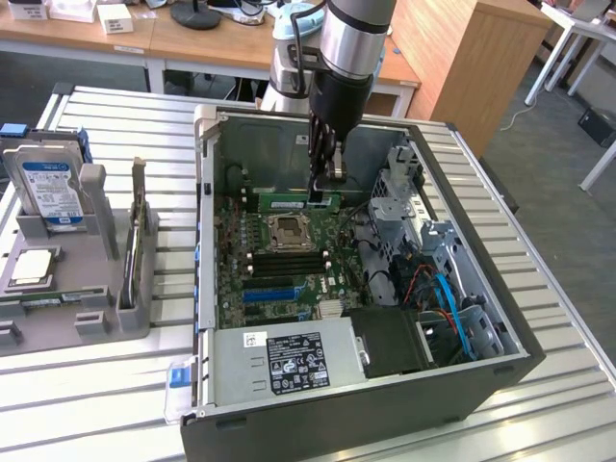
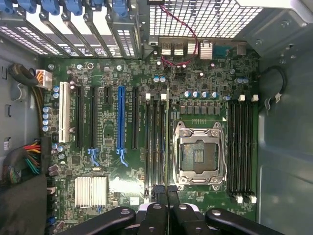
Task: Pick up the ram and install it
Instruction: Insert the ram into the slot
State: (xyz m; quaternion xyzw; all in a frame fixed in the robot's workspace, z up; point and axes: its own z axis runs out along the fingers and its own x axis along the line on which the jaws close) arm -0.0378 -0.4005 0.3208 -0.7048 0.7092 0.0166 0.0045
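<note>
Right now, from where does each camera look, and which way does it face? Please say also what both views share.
Exterior view: set apart, above the table, looking down at a slant into the open computer case; the arm and the gripper, shut on the ram, show.
Wrist view: on the wrist, looking straight down at the motherboard; the gripper's fingers show.
Shared: the motherboard, the processor socket, the blue slot.

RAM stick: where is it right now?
In the exterior view the ram sits inside the open computer case, clamped level in the gripper, above the board between the processor socket and the near memory slots.
</note>
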